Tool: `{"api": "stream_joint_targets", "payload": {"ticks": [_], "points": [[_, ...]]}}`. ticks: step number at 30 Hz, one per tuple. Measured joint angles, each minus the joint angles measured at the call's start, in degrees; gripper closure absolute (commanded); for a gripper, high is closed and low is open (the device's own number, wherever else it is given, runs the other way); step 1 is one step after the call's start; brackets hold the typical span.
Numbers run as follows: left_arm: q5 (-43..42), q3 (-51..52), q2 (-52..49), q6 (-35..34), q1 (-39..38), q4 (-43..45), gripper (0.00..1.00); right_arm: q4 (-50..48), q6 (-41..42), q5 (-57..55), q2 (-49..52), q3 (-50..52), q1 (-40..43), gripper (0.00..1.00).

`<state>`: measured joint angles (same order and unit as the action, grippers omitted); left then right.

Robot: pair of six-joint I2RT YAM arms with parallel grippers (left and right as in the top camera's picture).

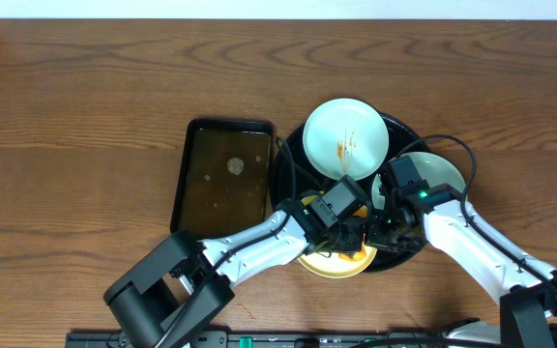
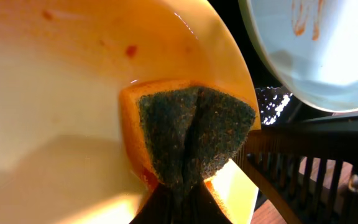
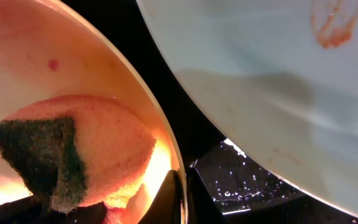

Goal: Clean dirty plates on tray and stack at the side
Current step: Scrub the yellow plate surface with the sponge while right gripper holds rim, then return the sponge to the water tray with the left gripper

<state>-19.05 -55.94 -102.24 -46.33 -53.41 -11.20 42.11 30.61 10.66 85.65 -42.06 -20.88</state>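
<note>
While the left jaws clamp an orange sponge point(image 2: 191, 134), its dark scourer face toward the wrist camera, against the pale yellow plate point(image 1: 337, 263), the right jaws are pinched shut on that plate's rim. Yellow plate sits at the near edge of the round black tray point(image 1: 401, 126). Same tray: sauce-smeared mint-white plate point(image 1: 345, 137), second mint-white plate point(image 1: 438, 172) beside it. Rectangular tray point(image 1: 225, 174) on counter point(image 1: 85, 116), just left.
</note>
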Motion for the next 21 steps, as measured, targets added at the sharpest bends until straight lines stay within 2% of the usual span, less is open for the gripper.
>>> {"api": "stream_joint_targets", "payload": {"ticks": [6,11,21], "points": [[3.8,0.0,0.0,3.8,1.5,0.1,0.92,0.0,0.0,0.0,0.0,0.0,0.0,0.99],[7.2,0.0,0.0,8.2,7.0,0.3,0.92,0.0,0.0,0.0,0.0,0.0,0.0,0.99],[8.4,0.0,3.9,16.1,13.1,-1.5,0.92,-0.1,0.0,0.2,0.0,-0.2,0.0,0.98]]}}
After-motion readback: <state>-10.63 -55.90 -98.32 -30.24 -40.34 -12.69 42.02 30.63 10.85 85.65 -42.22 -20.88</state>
